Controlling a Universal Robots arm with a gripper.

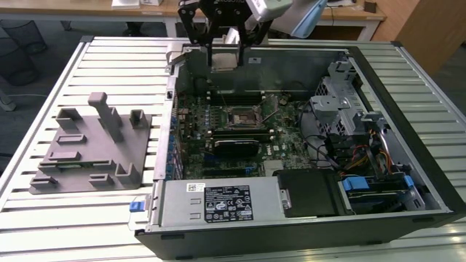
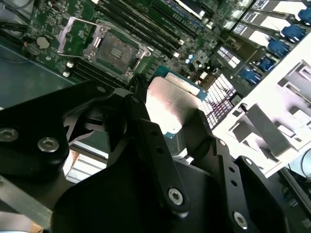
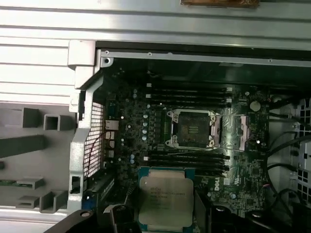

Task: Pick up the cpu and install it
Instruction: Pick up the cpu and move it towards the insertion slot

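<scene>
Cpu (image 3: 164,194), a small flat square chip with a shiny silver top, is clamped between the black gripper's (image 1: 225,64) two fingers, held in the air over the green motherboard (image 1: 287,136) inside the open black computer case (image 1: 416,139). The dark square socket frame (image 3: 190,128) lies below, apart from the chip. A grey plastic tray with upright posts (image 1: 91,150) sits outside the case, on the exterior view's left.
</scene>
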